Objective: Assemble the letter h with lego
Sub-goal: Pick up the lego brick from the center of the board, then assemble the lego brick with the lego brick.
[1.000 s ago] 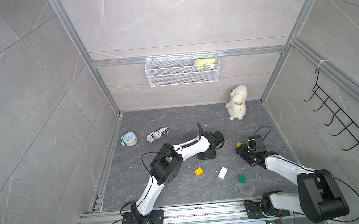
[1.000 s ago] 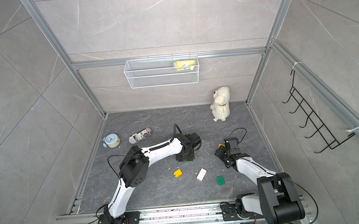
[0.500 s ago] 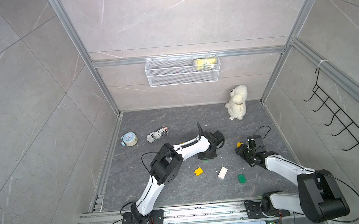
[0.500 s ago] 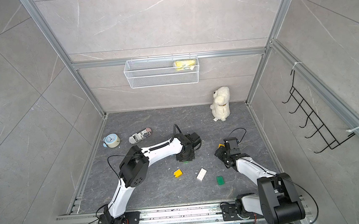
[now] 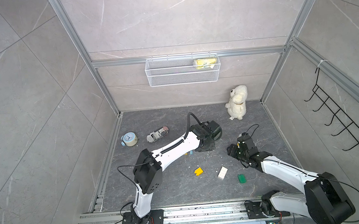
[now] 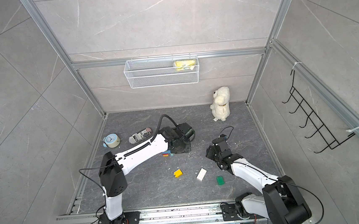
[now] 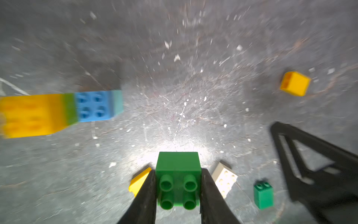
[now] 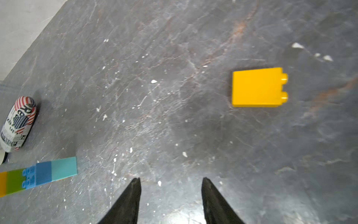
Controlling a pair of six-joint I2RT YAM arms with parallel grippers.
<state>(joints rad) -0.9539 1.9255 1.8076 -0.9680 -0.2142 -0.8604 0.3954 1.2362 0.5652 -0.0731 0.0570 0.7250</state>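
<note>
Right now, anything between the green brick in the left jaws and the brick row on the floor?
Nothing visible: only bare floor lies between the green brick and the brick row. The white brick and small green brick sit off that line.

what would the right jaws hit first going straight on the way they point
Likely only the dark grey stone tabletop; the yellow studded plastic brick lies off to one side.

Clock [image 5: 129, 139] far left on table [image 5: 159, 195], can [image 5: 157, 134] just right of it, plush [image 5: 237, 102] far right, brick row [image 6: 167, 154] at centre, left tool [image 7: 178, 171] beside it with held brick [image 7: 178, 163] in it, nearer, left to right: square brick [image 5: 198, 171], long brick [image 5: 222, 172], small brick [image 5: 242, 178]
</note>
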